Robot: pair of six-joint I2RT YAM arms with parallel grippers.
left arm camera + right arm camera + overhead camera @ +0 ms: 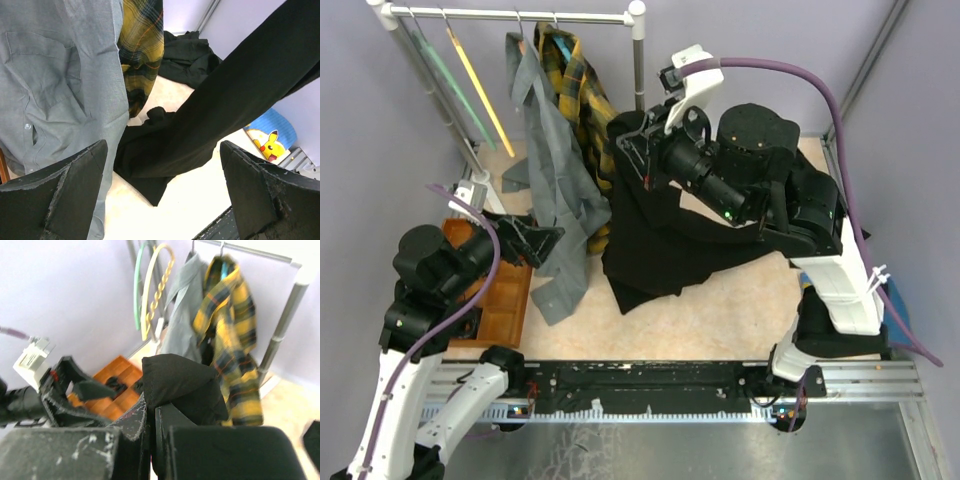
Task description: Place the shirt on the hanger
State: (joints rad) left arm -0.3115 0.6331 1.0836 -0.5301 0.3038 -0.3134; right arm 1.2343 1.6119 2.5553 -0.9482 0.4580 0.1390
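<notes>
At centre frame, your right end effector (634, 152) grips the shirt (660, 240); your left end effector (548, 241) stands open; upper left, the hanger (478, 88) hangs bare.

The right gripper (151, 415) pinches a bunched fold of the black shirt (177, 382), jaws pressed together. Beyond it to the left hang the yellow hanger (151, 292) and a green hanger (136, 287). Straight ahead hang a grey shirt (182, 315) and a plaid shirt (232, 325).

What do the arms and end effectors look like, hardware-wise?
The left arm and right arm: black joint housings, white links, a purple cable along each. The left end effector and right end effector: black flat-sided fingers, scuffed edges. White camera housing at the right wrist.
</notes>
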